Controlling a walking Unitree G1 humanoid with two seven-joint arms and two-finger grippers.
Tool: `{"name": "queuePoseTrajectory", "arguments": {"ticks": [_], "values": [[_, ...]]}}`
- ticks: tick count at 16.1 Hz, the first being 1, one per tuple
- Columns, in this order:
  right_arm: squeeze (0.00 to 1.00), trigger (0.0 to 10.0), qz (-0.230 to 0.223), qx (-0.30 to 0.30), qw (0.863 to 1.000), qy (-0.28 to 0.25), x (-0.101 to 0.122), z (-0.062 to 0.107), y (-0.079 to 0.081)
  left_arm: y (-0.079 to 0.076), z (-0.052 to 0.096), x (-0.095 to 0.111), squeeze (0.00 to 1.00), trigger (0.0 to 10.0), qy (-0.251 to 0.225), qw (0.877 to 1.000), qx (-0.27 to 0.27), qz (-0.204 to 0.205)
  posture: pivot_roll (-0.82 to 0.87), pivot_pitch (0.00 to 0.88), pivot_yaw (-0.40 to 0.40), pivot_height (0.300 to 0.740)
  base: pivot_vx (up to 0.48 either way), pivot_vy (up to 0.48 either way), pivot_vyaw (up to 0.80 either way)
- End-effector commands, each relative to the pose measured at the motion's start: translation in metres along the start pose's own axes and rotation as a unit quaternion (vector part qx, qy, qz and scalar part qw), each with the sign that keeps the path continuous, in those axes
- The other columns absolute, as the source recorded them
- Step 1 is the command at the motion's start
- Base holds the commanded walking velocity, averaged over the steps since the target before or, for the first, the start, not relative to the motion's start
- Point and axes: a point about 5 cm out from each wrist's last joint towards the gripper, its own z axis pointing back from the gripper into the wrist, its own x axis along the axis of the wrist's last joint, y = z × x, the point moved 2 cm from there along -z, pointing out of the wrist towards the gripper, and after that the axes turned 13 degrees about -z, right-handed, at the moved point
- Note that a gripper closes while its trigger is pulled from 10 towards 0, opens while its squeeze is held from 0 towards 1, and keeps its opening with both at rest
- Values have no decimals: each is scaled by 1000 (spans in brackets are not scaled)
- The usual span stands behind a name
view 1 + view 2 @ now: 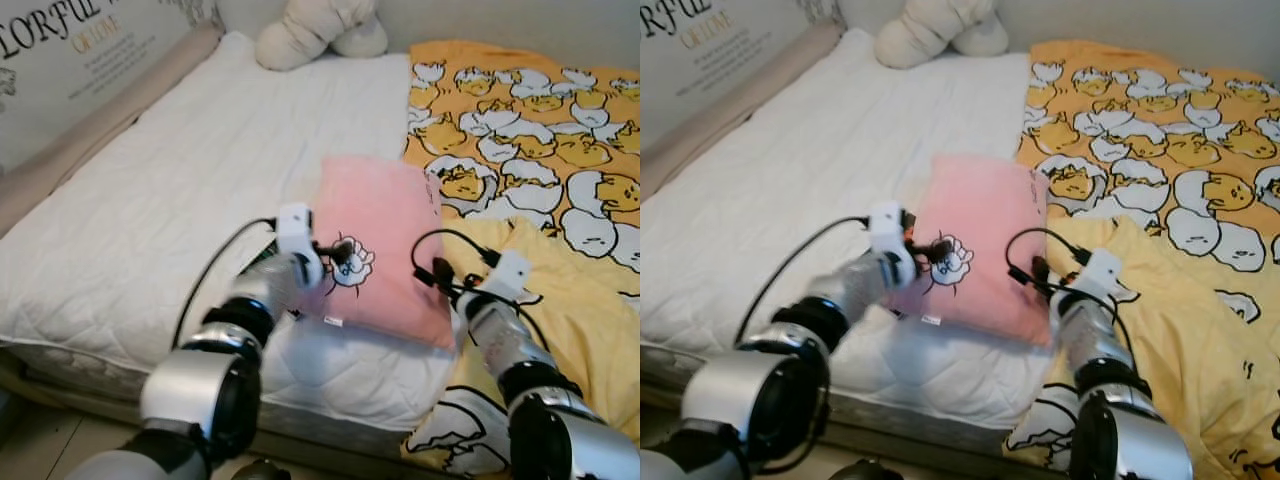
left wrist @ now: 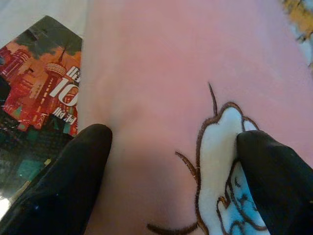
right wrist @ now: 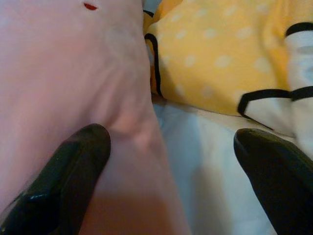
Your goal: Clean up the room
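Nearest to the camera are the two silver arms, and between them lies the pink pillow (image 1: 385, 245), near the front edge of the white mattress (image 1: 190, 190), with its right side touching the yellow blanket (image 1: 545, 150). The left gripper (image 1: 335, 257) rests on the pillow's left part, beside the embroidered cartoon patch (image 2: 225, 161); its fingers are spread, one on the pink cloth and one on the patch. The right gripper (image 3: 171, 166) is at the pillow's right edge, fingers also spread wide, one on the pillow and the other over the mattress and blanket. I judge the pillow to be light and soft, so it will bend and sag; holding it at both side edges seems best. A printed red box (image 2: 41, 93) lies partly under the pillow's left edge, and what it is I cannot tell. A plush toy (image 1: 320, 30) at the head of the bed is cut off.
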Motion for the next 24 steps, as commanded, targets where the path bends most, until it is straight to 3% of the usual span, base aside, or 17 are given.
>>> {"name": "queuePoseTrajectory", "arguments": {"ticks": [1, 2, 3, 4, 5, 8, 11, 17, 20, 24], "values": [[0, 10000, 9, 11, 1000, 12, -8, -3, 11, 9, 1, -20, 0, 10000, 28, 999, 36, -25, 40, 87, 31, 740, 0, 0, 0], [0, 10000, 9, 14, 1000, 17, -12, -3, 13, 12, 2, -23, 0, 10000, 32, 998, 44, -29, 40, 90, 33, 740, 0, 0, 0], [0, 4000, 8, 22, 999, 34, -22, -4, 20, 19, 4, -29, 0, 8118, 37, 997, 57, -29, 43, 90, 33, 740, 0, 0, 0], [0, 235, 2, 24, 999, 37, -24, -4, 22, 20, 4, -30, 0, 3804, 36, 997, 60, -30, 42, 88, 35, 740, 0, 0, 0], [0, 0, -12, 29, 999, 44, -27, -4, 25, 21, 4, -30, 0, 0, 35, 997, 61, -25, 44, 86, 32, 740, 0, 0, 0], [0, 0, -26, 34, 998, 48, -29, -5, 27, 23, 5, -29, 0, 0, 29, 998, 59, -23, 45, 74, 27, 740, 0, 0, 0], [0, 0, -51, 24, 997, 60, -33, -1, 14, 14, 3, -32, 0, 0, 29, 999, 31, -23, 34, 60, 17, 740, 0, 0, 0], [0, 0, -36, 20, 996, 81, -45, 2, 8, 8, 3, -43, 0, 0, 46, 998, 10, -50, 27, 0, 28, 740, 0, 0, 0], [0, 0, -53, 3, 995, 85, -48, 2, 7, 8, 3, -36, 0, 0, 27, 999, 4, -27, 26, 0, 41, 740, 0, 0, 0], [0, 0, -58, 14, 994, 86, -53, 1, 15, 11, 3, -26, 0, 0, 9, 998, -2, -63, 38, 0, 49, 740, 0, 0, 0]]}}
